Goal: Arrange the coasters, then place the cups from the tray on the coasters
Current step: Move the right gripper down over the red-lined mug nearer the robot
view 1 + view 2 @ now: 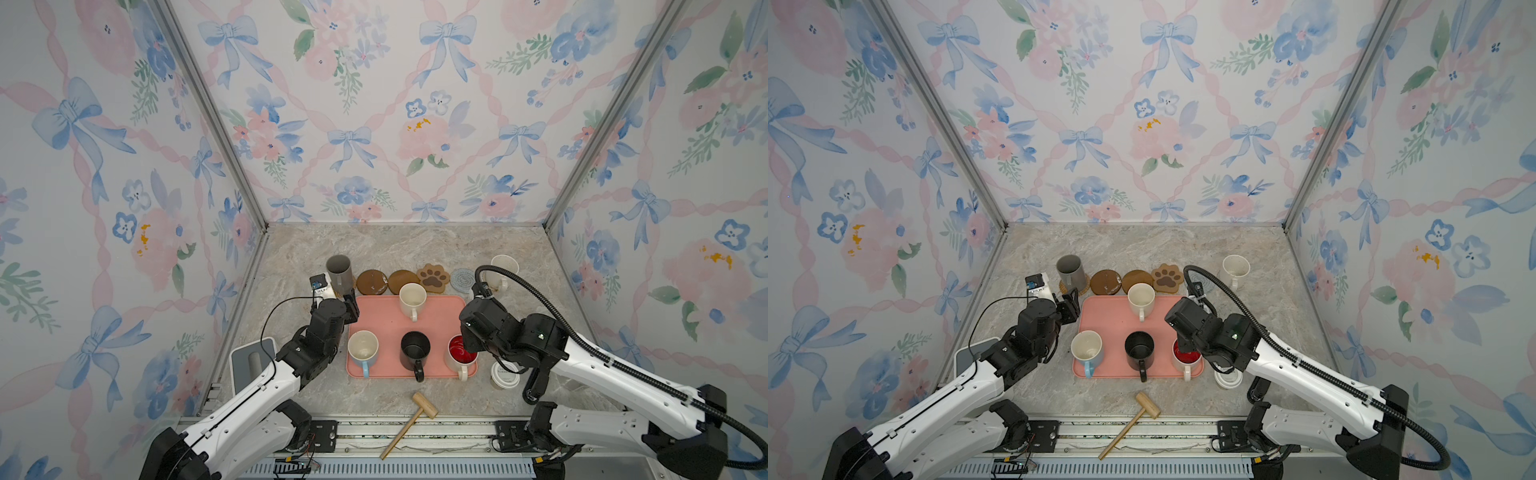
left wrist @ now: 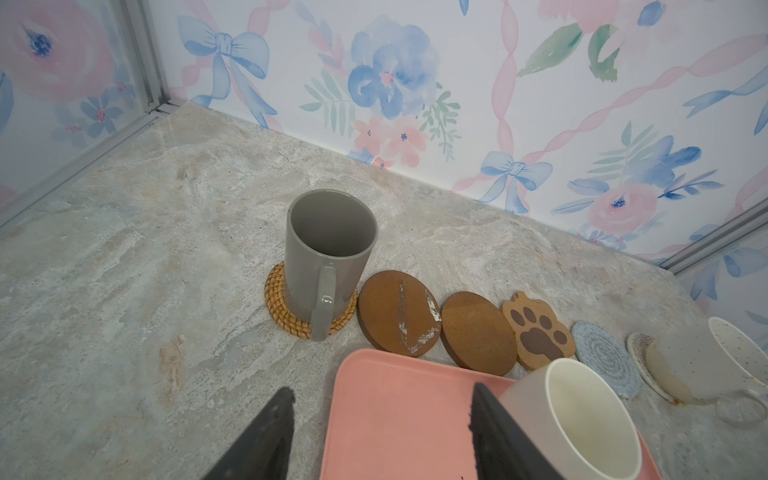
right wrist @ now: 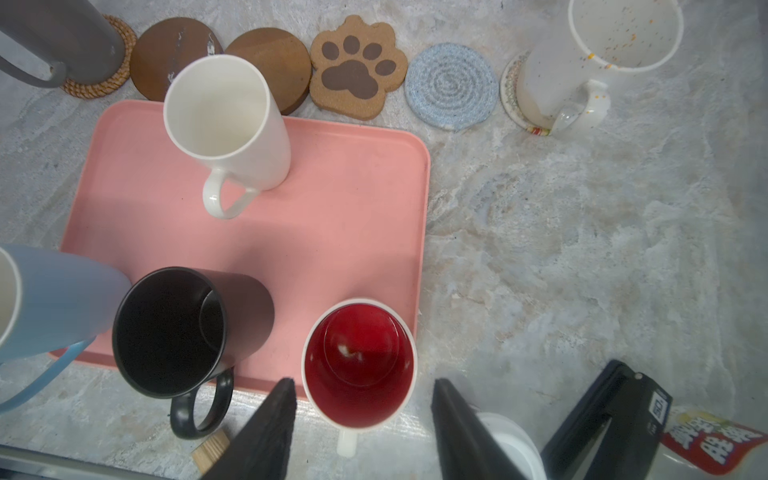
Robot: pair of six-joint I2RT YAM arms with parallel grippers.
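Behind the pink tray (image 1: 374,313) the coasters lie in a row. The grey cup (image 1: 340,272) stands on the rattan one (image 2: 276,299), then come two brown rounds (image 1: 372,282) (image 1: 403,280), the paw (image 1: 433,277) and the grey-blue one (image 1: 462,279). The speckled cup (image 1: 503,268) stands on the cream one (image 3: 509,89). The cream (image 1: 412,299), light-blue (image 1: 363,351), black (image 1: 414,351) and red-inside (image 3: 359,361) cups are on the tray. My left gripper (image 2: 382,395) is open and empty over the tray's back left corner. My right gripper (image 3: 363,386) is open, its jaws above the red-inside cup.
A white-lidded paper cup (image 1: 504,374) stands just right of the tray's front corner, under my right arm. A wooden mallet (image 1: 411,422) lies at the front edge. A grey device (image 1: 253,359) sits by the left wall. Papered walls close in three sides.
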